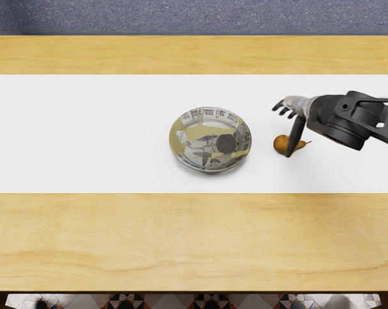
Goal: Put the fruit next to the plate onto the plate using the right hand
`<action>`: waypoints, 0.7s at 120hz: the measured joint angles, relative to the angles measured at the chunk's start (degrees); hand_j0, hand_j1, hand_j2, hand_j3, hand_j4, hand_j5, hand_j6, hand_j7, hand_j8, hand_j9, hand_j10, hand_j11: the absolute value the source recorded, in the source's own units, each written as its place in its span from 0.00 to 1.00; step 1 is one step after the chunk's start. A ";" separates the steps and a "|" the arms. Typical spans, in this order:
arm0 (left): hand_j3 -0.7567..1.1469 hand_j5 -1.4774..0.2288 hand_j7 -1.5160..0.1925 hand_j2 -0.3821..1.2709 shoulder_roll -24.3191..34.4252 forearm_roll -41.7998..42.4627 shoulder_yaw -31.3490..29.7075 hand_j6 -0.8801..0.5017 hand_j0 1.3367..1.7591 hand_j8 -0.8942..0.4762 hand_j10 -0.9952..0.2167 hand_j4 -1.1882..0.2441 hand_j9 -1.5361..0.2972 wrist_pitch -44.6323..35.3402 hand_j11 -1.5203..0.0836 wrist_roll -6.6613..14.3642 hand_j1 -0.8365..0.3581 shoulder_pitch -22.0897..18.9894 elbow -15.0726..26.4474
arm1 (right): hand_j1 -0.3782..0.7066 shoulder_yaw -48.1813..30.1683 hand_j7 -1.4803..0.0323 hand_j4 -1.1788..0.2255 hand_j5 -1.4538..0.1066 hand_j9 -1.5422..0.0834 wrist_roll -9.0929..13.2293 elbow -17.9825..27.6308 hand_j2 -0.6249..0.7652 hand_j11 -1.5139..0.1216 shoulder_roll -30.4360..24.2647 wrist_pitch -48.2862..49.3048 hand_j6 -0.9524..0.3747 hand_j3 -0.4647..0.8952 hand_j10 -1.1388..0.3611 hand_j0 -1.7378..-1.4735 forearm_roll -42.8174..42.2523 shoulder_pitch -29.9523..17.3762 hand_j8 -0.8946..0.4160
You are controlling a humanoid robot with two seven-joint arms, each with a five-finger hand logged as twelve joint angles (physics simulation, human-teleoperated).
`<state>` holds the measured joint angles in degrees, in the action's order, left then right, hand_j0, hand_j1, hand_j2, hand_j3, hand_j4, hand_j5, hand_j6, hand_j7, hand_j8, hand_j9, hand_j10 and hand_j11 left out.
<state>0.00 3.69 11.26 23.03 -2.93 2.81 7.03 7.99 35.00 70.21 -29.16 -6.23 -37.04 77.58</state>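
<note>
Hovering open-fingered and holding nothing, the right hand [295,116] has the pear [282,144] just under its thumb, with the plate [175,143] beyond its fingertips. The pear looks light, firm, smooth and apt to roll; I'd grip its fat belly.

Setting: home dining area, simulator render. Evidence: pale wooden worktop [181,238] with a white runner [84,135] across its middle; decorated plate [210,111] at centre; pear [281,144] near it at 3 o'clock; patterned floor tiles [206,301] along the 6 o'clock edge; grey speckled flooring [181,16] along the 12 o'clock edge.
</note>
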 joint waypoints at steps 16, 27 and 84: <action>0.40 0.86 0.88 0.23 0.00 0.03 0.00 0.63 0.76 0.64 0.81 0.82 0.83 0.00 0.94 0.00 0.98 0.00 0.00 | 0.26 1.13 0.80 0.69 0.76 0.78 0.00 1.16 0.42 0.76 -0.78 -2.77 0.56 0.34 0.62 0.30 -1.40 -0.79 0.52; 0.40 0.86 0.88 0.23 0.00 0.04 0.00 0.63 0.76 0.64 0.81 0.82 0.83 0.00 0.94 -0.01 0.98 0.00 0.00 | 0.27 1.36 0.79 0.68 0.75 0.77 0.00 1.39 0.42 0.75 -0.94 -4.63 0.55 0.34 0.61 0.30 -2.11 -1.63 0.51; 0.40 0.86 0.88 0.23 0.00 0.01 0.00 0.63 0.76 0.64 0.81 0.82 0.83 0.00 0.94 -0.03 0.98 0.00 0.00 | 0.34 1.57 0.74 0.64 0.70 0.72 0.00 0.73 0.41 0.70 1.88 -7.69 0.50 0.34 0.57 0.30 -2.56 -2.82 0.47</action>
<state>0.00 3.70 11.25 23.03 -2.97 2.81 7.03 9.56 35.00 70.94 -27.28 -13.92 -39.60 74.76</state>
